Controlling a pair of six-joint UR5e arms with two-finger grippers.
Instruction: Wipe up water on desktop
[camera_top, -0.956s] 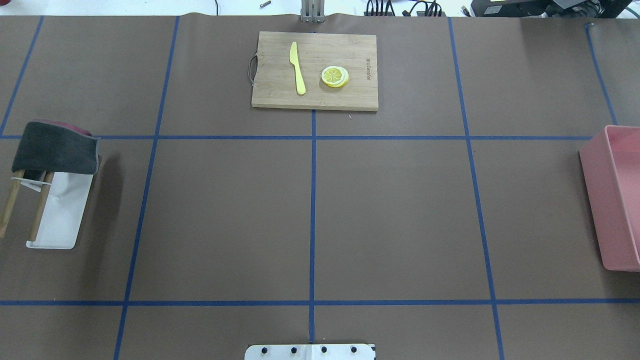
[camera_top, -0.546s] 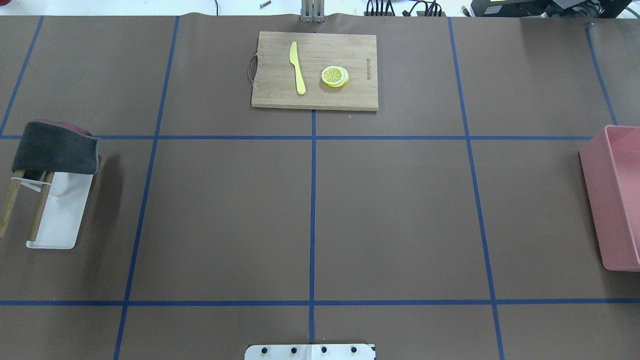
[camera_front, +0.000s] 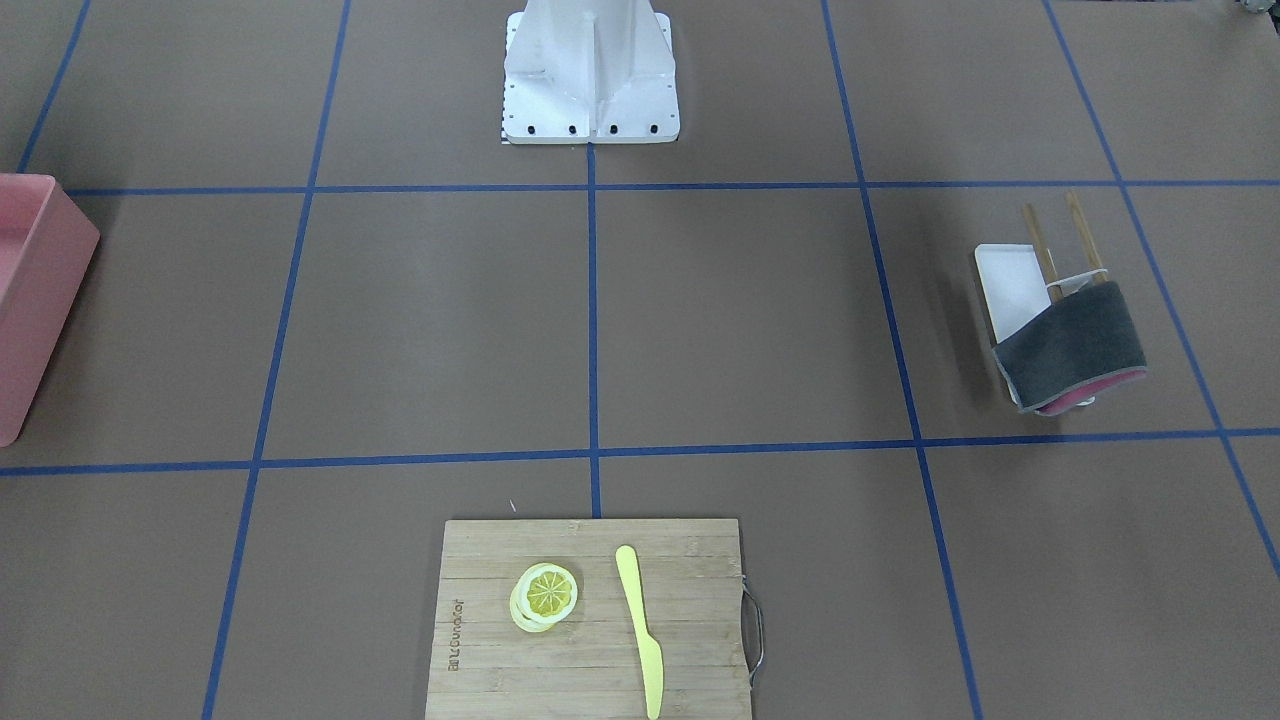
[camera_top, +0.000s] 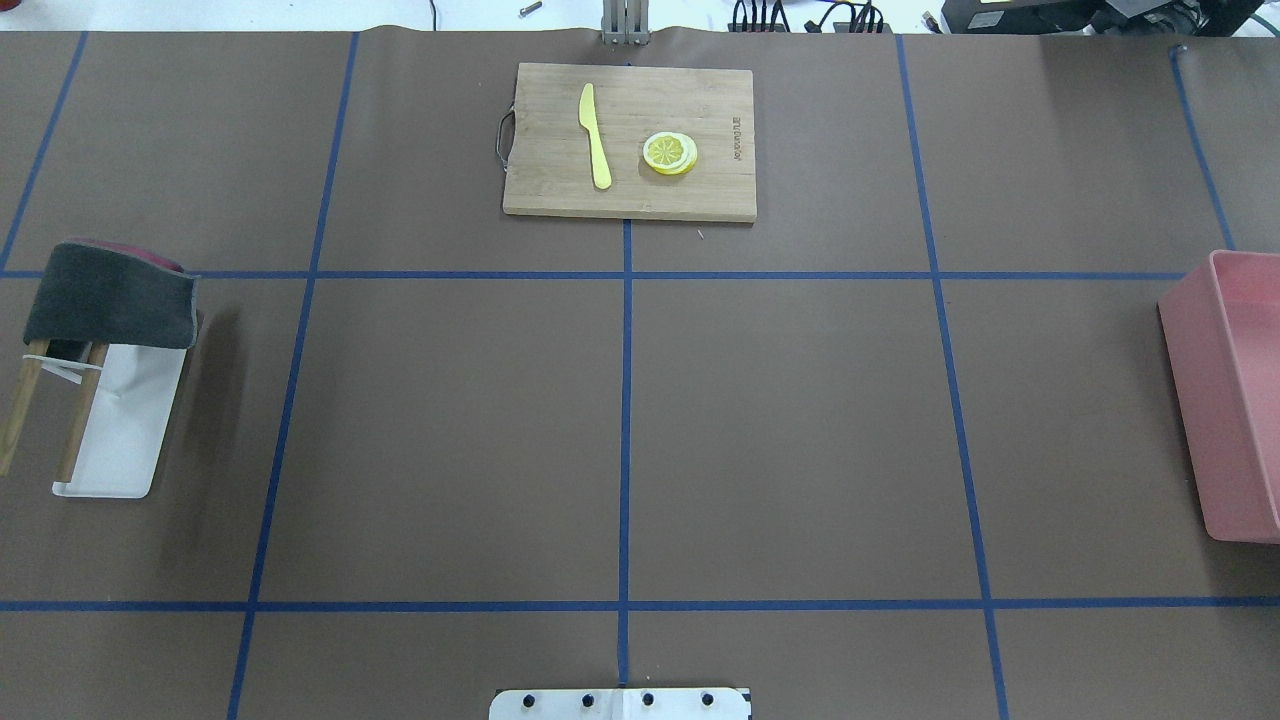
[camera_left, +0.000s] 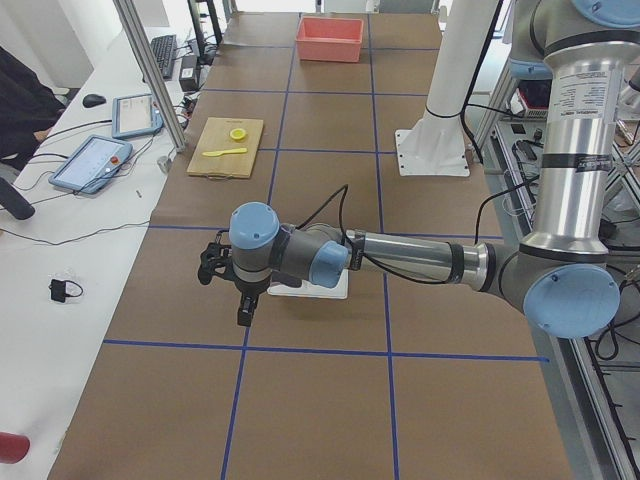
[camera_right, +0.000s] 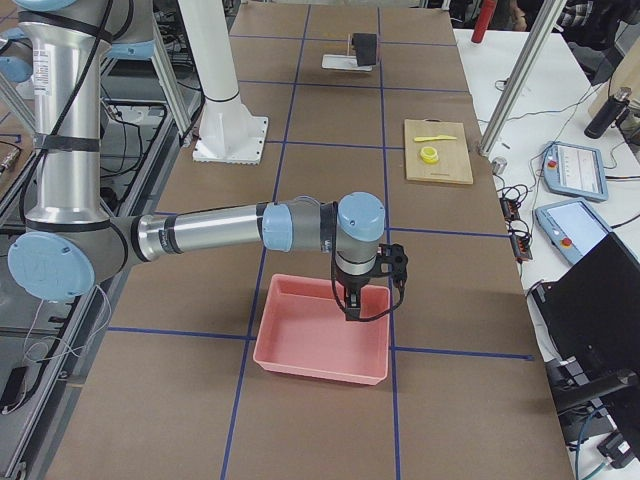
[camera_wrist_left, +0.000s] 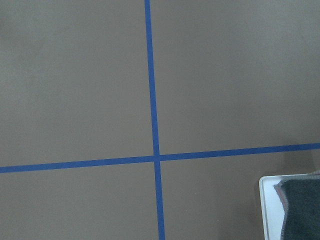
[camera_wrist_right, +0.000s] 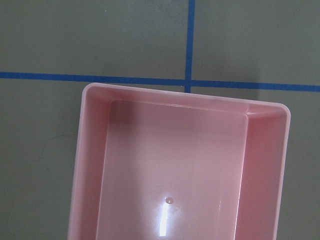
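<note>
The brown desktop (camera_top: 800, 420) with blue lines holds a wooden board (camera_top: 545, 130) far off, a white tray (camera_top: 125, 440) on the left, a pink bin (camera_top: 1210, 410) on the right — and, it seems, a rack's wooden legs (camera_top: 20, 410).

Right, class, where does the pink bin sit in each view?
Front-facing: pink bin at left edge.
Overhead: bin at right edge.
Exterior left: bin far, top centre.
Exterior right: bin near, lower centre.
Left wrist: not in it.
Right wrist: bin fills lower frame.
Shared landmark: bamboo cutting board, in all exterior views.
</note>
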